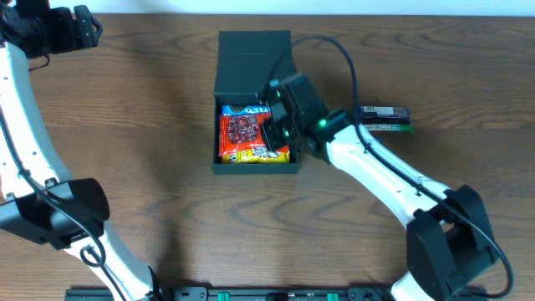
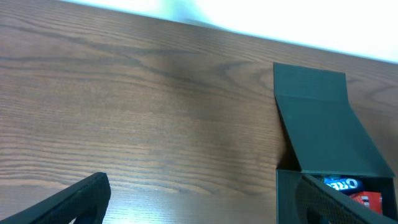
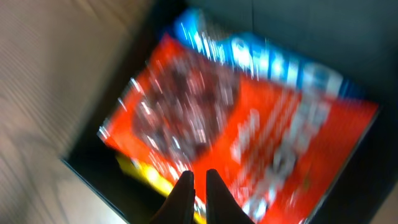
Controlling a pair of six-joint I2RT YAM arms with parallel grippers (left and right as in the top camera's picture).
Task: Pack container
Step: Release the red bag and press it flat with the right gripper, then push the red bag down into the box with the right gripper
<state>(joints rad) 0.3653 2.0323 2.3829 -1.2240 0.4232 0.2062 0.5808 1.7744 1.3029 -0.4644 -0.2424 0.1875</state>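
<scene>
The container (image 1: 255, 167) is a shallow black box at the table's middle, its flap lid (image 1: 251, 63) open toward the back. Inside lie a red snack packet (image 1: 241, 130), a blue one (image 1: 238, 109) behind it and a yellow one (image 1: 251, 154) in front. My right gripper (image 1: 280, 130) hangs over the box's right side. In the blurred right wrist view its fingers (image 3: 199, 177) are together and empty, just above the red packet (image 3: 249, 124) and yellow packet (image 3: 146, 177). My left gripper (image 1: 88, 29) is far off at the back left, open and empty (image 2: 205, 211).
Two dark snack bars (image 1: 384, 118) lie on the wooden table right of the box. The left wrist view shows bare wood, the table's far edge, and the box with its raised lid (image 2: 323, 124) at the right.
</scene>
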